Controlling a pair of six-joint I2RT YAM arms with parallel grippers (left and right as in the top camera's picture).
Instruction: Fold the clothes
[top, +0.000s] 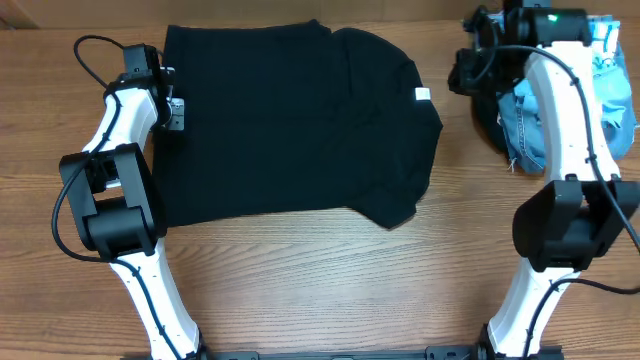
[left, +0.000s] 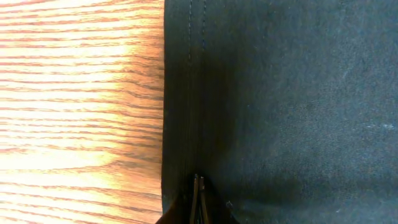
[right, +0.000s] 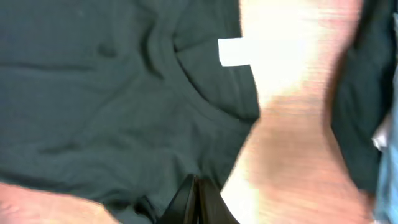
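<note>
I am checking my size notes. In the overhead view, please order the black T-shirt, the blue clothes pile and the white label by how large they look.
Largest: black T-shirt.
Middle: blue clothes pile, partly hidden, yet clearly smaller.
Smallest: white label on the shirt.

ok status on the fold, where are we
Left tool shut at the black T-shirt hem, grip unclear. Right tool shut near the collar, nothing seen in it. Shirt spread flat. Denim heap at right, apart from it.
</note>
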